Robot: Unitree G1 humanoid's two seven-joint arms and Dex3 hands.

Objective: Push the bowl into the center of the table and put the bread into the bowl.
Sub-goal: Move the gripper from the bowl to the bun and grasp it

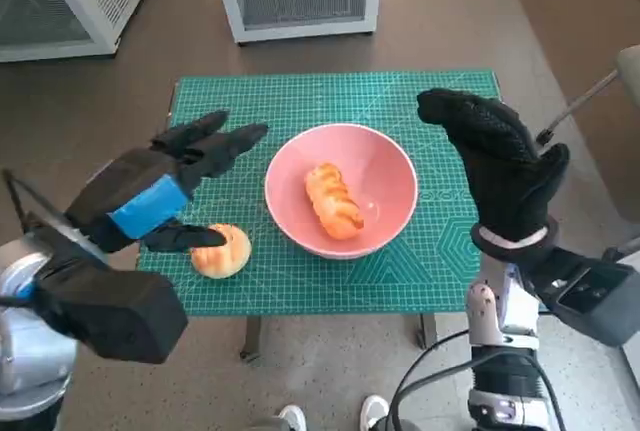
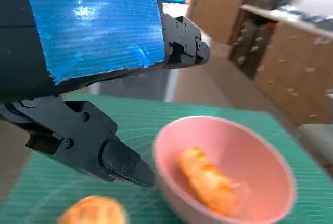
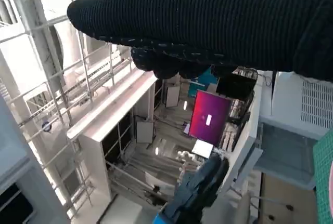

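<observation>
On my green mat the pink bowl just beyond my spread, empty left hand fingers holds one bread; my right hand hangs empty, fingers loosely apart.

Two breads — one bowl

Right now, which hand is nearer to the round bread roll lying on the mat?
Left. The left hand hovers right over the round bread roll; the right hand is to the right of the pink bowl.
</observation>
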